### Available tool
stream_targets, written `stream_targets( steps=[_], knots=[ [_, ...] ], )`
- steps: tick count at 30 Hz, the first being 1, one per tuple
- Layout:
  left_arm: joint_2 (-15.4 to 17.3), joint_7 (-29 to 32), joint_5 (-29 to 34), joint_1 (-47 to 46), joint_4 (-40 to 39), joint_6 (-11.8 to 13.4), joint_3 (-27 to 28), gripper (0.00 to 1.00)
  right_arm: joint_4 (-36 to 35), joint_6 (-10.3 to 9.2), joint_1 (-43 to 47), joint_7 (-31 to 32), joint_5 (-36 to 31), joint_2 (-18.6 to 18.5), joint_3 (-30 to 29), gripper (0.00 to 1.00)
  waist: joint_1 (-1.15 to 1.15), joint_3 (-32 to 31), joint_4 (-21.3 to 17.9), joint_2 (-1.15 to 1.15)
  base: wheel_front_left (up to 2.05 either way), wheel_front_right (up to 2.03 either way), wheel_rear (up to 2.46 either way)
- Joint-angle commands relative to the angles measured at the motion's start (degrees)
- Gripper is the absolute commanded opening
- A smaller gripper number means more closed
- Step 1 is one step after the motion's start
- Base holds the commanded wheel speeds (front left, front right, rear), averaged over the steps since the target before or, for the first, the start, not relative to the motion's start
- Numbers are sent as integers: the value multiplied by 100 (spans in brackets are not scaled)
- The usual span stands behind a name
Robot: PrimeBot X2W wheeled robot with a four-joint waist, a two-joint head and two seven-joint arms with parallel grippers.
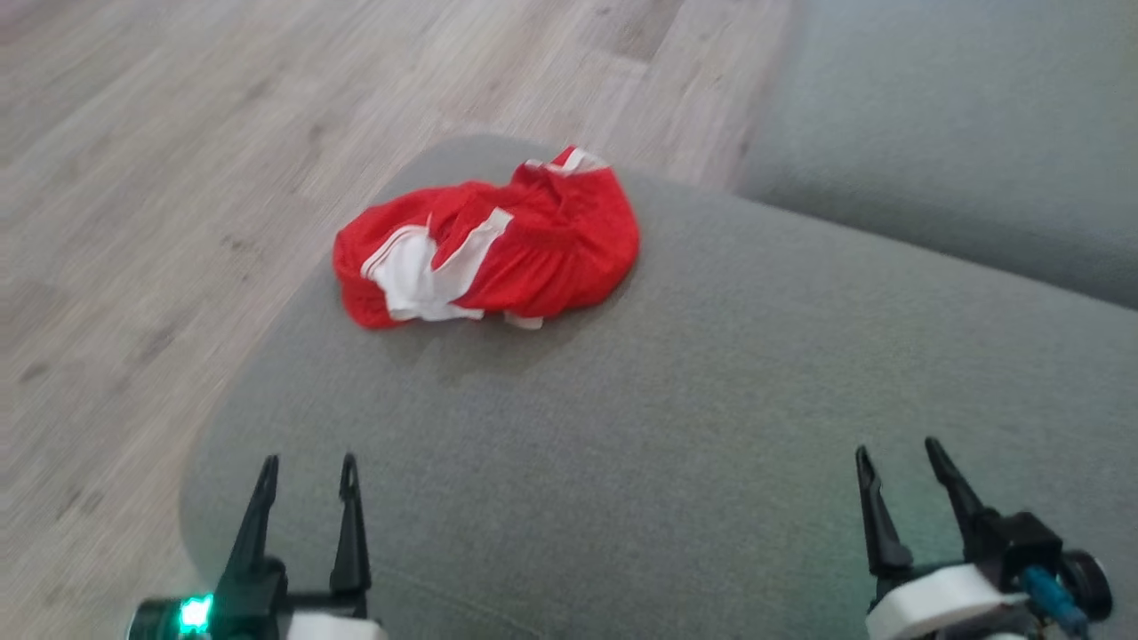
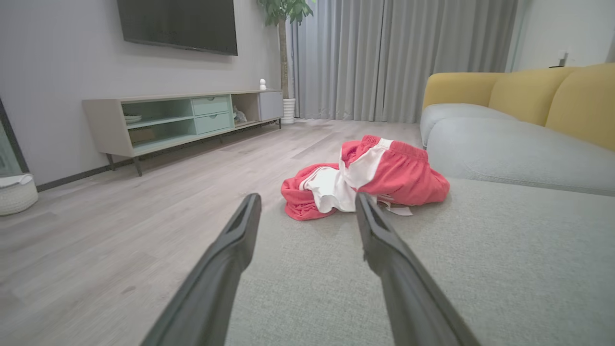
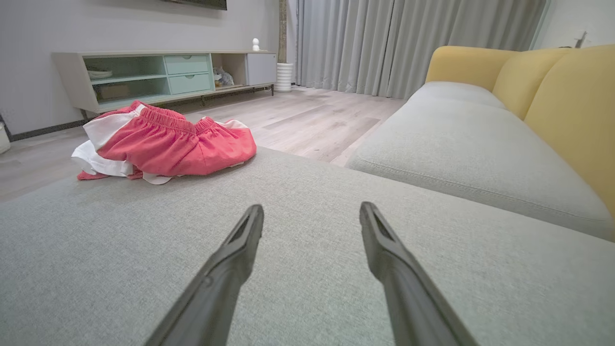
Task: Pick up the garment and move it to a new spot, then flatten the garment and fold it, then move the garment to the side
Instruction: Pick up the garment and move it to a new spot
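garment [image 1: 487, 244] lies crumpled near the far corner of the grey cushion [image 1: 711, 400], close to the edge above the floor [image 1: 178, 133]. left gripper [image 1: 308, 462] and right gripper [image 1: 895, 447] both stand with fingers apart, holding nothing, well short of it. you should reach for the thick middle of the heap, not its loose rim. the white pot [image 2: 288, 110] holds a plant [image 2: 283, 9]; what the floor basket [image 2: 17, 194] holds, i cannot tell.

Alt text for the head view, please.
A crumpled red-and-white garment lies near the far left corner of a grey cushion, with wood floor beyond. The left gripper and right gripper stand open at the bottom edge, well short of the garment.
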Motion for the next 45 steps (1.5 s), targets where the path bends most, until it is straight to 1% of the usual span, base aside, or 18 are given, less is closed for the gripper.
stream_targets(
  steps=[1,5,8,10,11,14,16,19,22,25,31,34,37,39,41,42,45],
  knots=[
    [39,-61,88,-438,-300,-17,115,100,-194,-4,-279,-79,-55,-61,81,100,-1,159,128,0,0,0,0],
    [59,-61,94,-681,-597,-48,120,100,-204,-4,-354,-79,-195,-61,19,100,-1,455,56,0,0,0,0],
    [146,-61,108,-1196,-871,-216,73,100,-267,-4,-448,-79,-426,-61,-100,100,-1,832,-2,0,0,0,0],
    [192,-61,70,-1729,-1009,-383,39,100,-340,-4,-576,-79,-650,-61,-194,100,-1,1167,-51,0,0,0,0],
    [192,-61,70,-1729,-1009,-383,39,100,-340,-4,-576,-79,-650,-61,-194,100,-1,1167,-51,0,0,0,0],
    [302,-61,34,-2681,-884,-671,-31,100,-442,-4,-779,-79,-1010,-61,-357,100,-1,1623,-138,0,0,0,0],
    [383,-61,-2,-3351,-513,-841,-140,100,-503,-4,-904,-79,-1231,-66,-461,100,-1,1883,-203,0,0,0,0],
    [487,125,-214,-4367,446,-1022,-377,100,-622,-4,-1082,-79,-1409,-186,-557,100,-1,2211,-306,0,0,0,0],
    [628,457,-495,-5286,1358,-1083,-609,100,-781,-4,-1236,-79,-1476,-326,-639,100,-1,2517,-416,0,0,0,0],
    [706,759,-857,-5853,2155,-1094,-908,100,-943,-4,-1306,-79,-1512,-423,-707,100,-1,2769,-503,0,0,0,0],
    [841,1154,-1813,-6431,3281,-1097,-1673,100,-1210,-4,-1277,-79,-1567,-600,-812,100,-1,3153,-537,0,0,0,0],
    [924,1330,-2110,-6539,3723,-1097,-2056,100,-1290,-4,-1270,-79,-1584,-632,-853,100,-1,3232,-521,0,0,0,0],
    [931,1349,-2370,-6560,4004,-1098,-2364,100,-1313,-4,-1261,-79,-1607,-624,-842,100,-1,3247,-502,0,0,0,0],
    [944,1257,-2517,-6561,4100,-1098,-2570,100,-1302,-4,-1259,-79,-1613,-612,-826,100,-1,3229,-487,0,0,0,0],
    [965,1187,-2631,-6551,4179,-1098,-2799,31,-1282,-4,-1256,-79,-1609,-597,-800,100,-1,3195,-475,0,0,0,0],
    [972,1163,-2699,-6541,4194,-1098,-2933,0,-1271,-4,-1253,-79,-1602,-590,-785,100,-1,3171,-471,0,0,0,0],
    [1038,1134,-2987,-6513,4169,-1098,-3332,0,-1233,-4,-1244,-79,-1581,-573,-746,100,-1,3090,-471,0,0,0,0]
  ],
)
